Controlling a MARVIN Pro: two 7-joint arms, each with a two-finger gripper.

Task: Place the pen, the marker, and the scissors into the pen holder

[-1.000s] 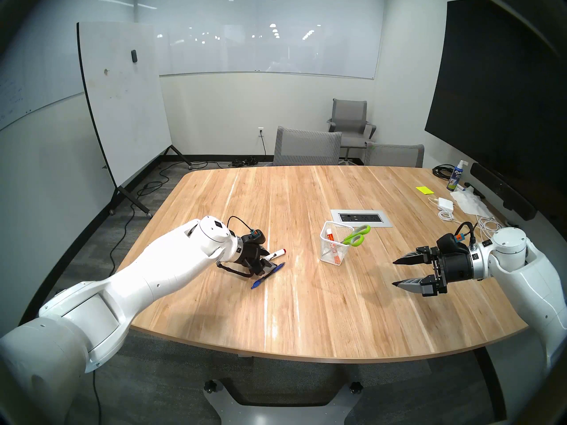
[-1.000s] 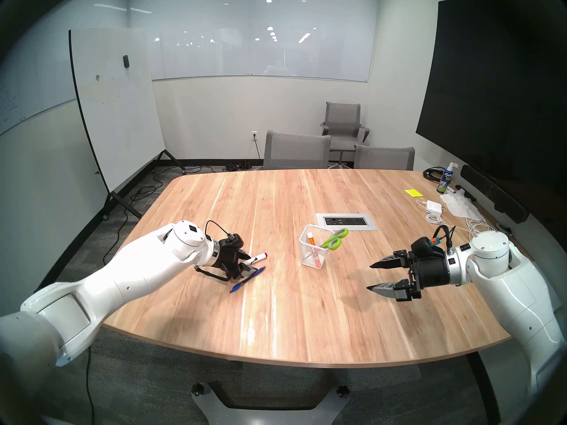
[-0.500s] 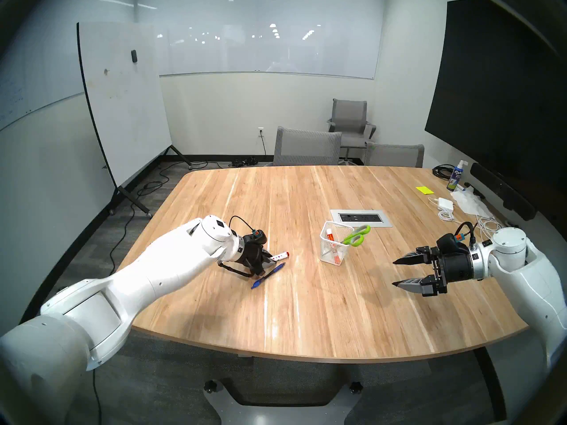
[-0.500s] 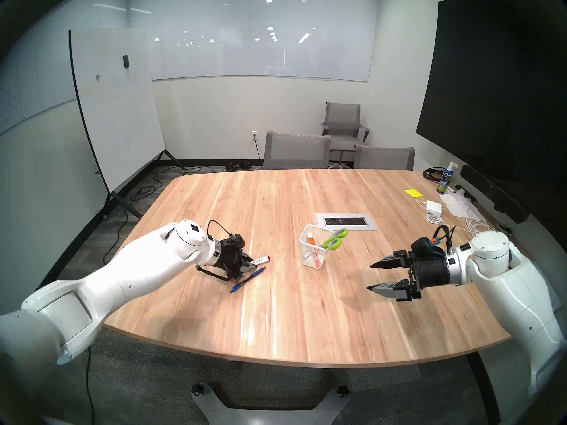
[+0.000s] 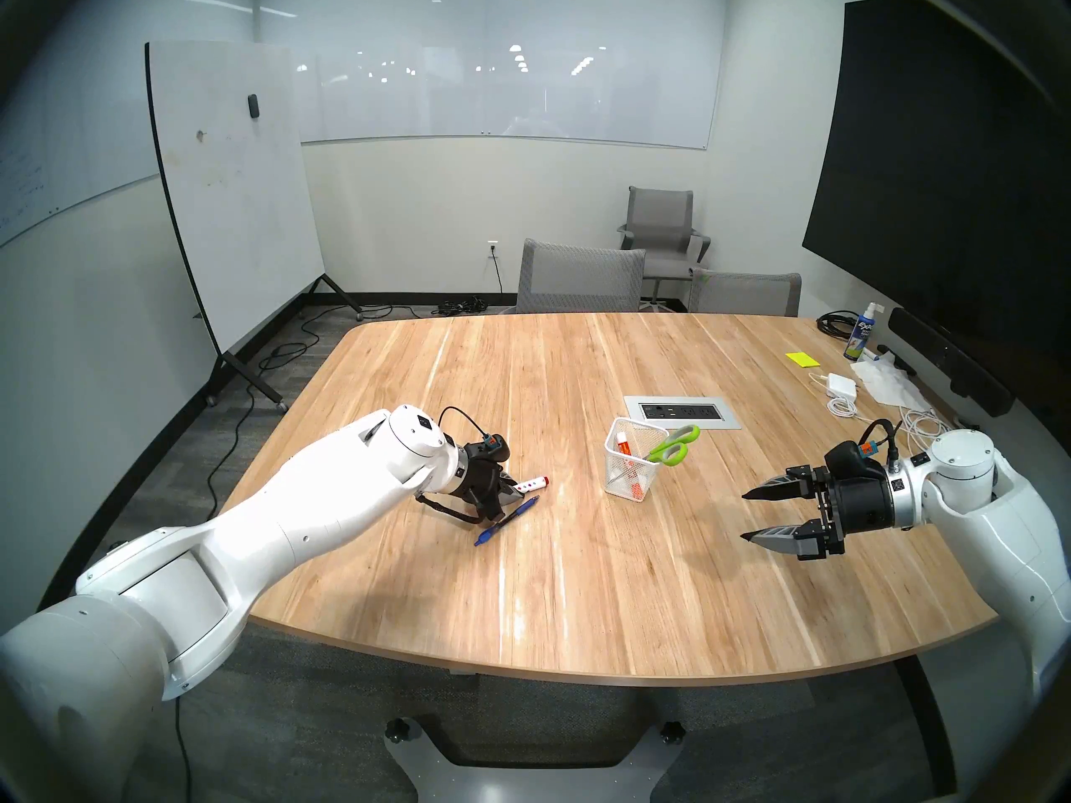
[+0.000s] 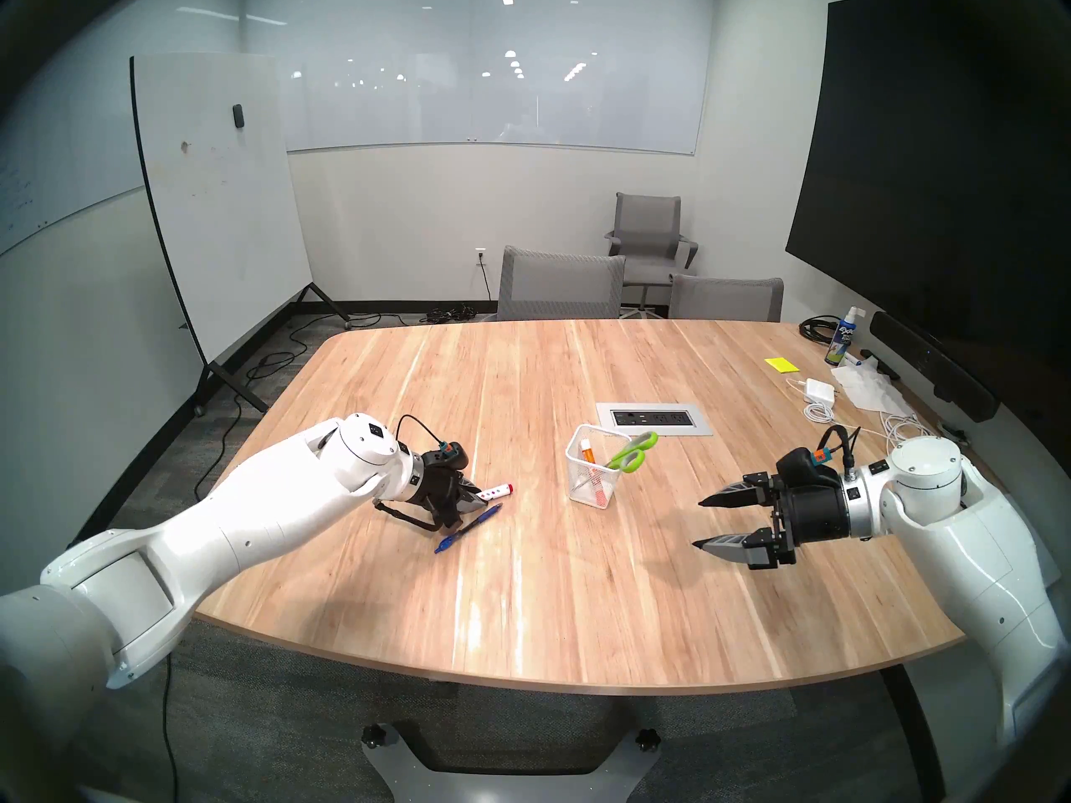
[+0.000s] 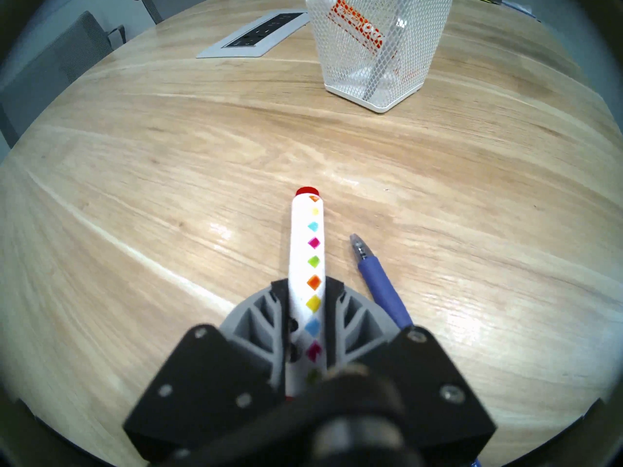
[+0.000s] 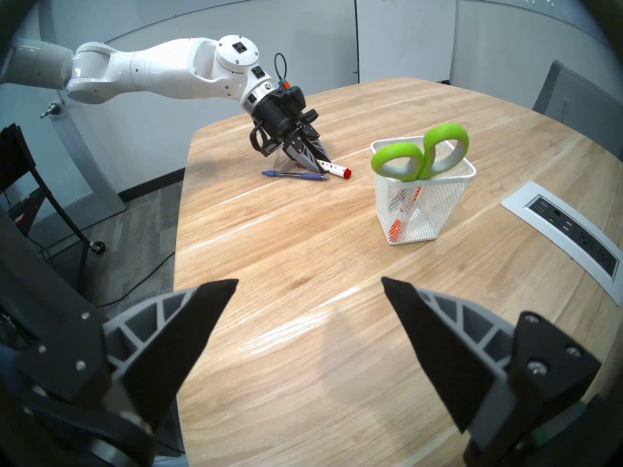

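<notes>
My left gripper [image 5: 510, 492] is shut on a white marker [image 5: 532, 484] with red ends and coloured diamonds; in the left wrist view the marker [image 7: 308, 247] runs between the fingers, its red end pointing at the pen holder [image 7: 371, 68]. The blue pen [image 5: 507, 519] lies on the table just right of it, free of the fingers. The white mesh pen holder [image 5: 623, 477] stands mid-table and holds the green-handled scissors [image 5: 672, 444], blades down, and an orange-labelled marker [image 5: 625, 445]. My right gripper [image 5: 744, 516] hovers open and empty to the right of the holder.
A grey power outlet panel [image 5: 682, 412] is set into the table behind the holder. A spray bottle [image 5: 860, 335], yellow sticky notes [image 5: 801, 359], a white charger [image 5: 841, 384] and cables sit at the far right. Grey chairs [image 5: 579, 277] stand at the far edge.
The left gripper closed onto the marker, which rolled so its diamond pattern faces up and drew slightly toward the pen holder. The left wrist shifted a little to the right. The right arm stayed still.
</notes>
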